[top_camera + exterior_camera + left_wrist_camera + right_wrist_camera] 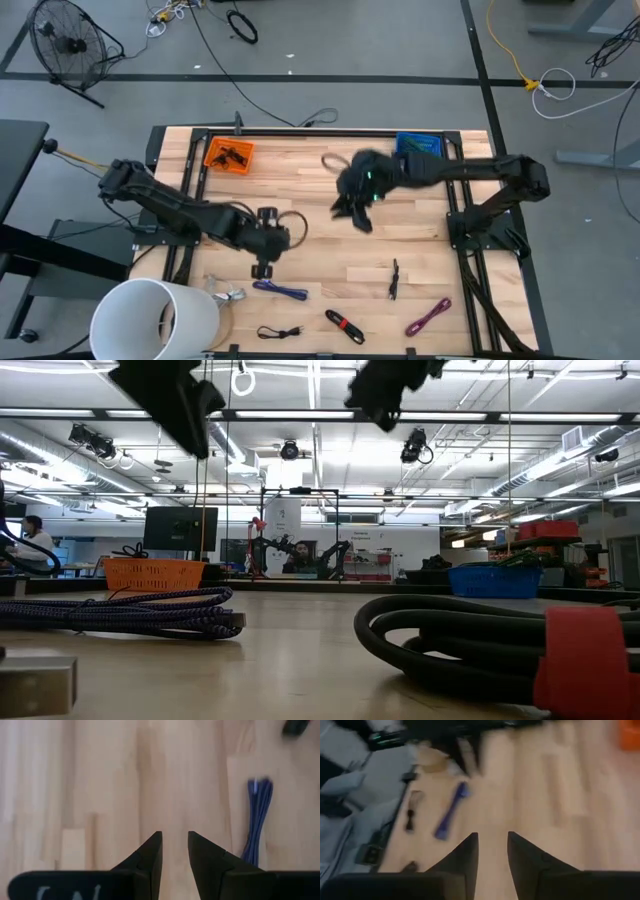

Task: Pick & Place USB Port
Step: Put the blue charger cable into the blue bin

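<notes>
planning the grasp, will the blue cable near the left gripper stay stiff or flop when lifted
Likely floppy: the blue cable lies as a loose folded bundle of thin strands on the table, so the ends would probably sag. It looks light, and may slide rather than roll if pushed.

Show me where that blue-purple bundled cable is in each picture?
High view: blue-purple cable, near table edge, below left gripper.
Low view: left foreground.
Left wrist view: beside the fingers.
Right wrist view: far off.
Shared landmark: orange bin in the high, low and right wrist views.
</notes>
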`<state>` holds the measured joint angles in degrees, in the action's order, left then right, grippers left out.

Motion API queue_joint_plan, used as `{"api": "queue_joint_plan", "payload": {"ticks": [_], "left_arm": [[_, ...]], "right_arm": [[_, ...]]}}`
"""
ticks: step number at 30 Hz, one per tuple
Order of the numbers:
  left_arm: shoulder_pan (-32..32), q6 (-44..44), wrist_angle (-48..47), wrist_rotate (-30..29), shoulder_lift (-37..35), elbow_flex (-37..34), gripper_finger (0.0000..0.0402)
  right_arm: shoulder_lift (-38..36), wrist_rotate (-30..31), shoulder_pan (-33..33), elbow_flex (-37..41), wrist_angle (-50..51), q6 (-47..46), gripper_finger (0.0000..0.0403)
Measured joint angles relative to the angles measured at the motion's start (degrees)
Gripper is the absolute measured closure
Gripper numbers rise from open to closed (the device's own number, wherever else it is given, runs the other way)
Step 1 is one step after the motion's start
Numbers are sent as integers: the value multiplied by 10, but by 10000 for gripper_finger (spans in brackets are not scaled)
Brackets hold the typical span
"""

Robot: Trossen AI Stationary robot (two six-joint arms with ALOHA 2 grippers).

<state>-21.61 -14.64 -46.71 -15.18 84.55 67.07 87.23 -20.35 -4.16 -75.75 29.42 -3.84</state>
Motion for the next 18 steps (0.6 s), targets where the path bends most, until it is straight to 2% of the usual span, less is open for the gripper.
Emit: {"api": "queue_joint_plan", "payload": {"ticks": [3,5,10,18], "left_arm": [[-16,-2,4,0,35,0,305],[-26,-6,3,2,61,0,305],[-38,-17,16,59,124,0,305],[-68,-56,43,116,179,0,305]], "right_arm": [[0,32,54,6,-39,0,301],[0,77,84,11,-61,-5,301],[0,168,141,17,-72,-12,301],[0,245,170,17,-72,2,301]]}}
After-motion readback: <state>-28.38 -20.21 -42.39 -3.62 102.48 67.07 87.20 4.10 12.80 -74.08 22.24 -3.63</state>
